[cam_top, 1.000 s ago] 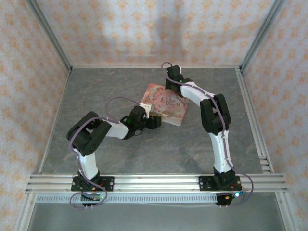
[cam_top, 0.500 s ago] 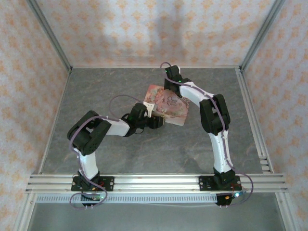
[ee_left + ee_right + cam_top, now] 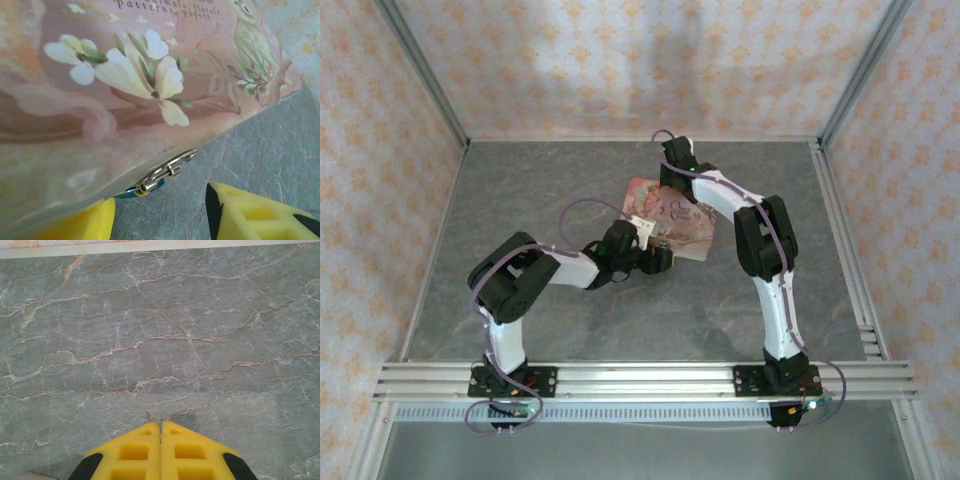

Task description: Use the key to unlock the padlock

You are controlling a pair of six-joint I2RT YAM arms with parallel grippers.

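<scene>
Approach step: the tiny bluish-grey metal padlock (image 3: 141, 190) hung at the pink picture-printed box's (image 3: 150, 75) 6 o'clock edge. The left tool (image 3: 160, 210) gaped halfway, empty. The right tool (image 3: 160, 426) was closed, perhaps on the tiny pale metal key (image 3: 148, 415). The next move likely required fine alignment.

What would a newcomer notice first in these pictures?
The pink picture-printed box sits on the grey marbled table, between both arms. In the left wrist view its white flowers are close up, and a small metal clasp at its lower edge shows between the open yellow jaws of the left gripper. The right gripper has its jaws shut over bare table.
</scene>
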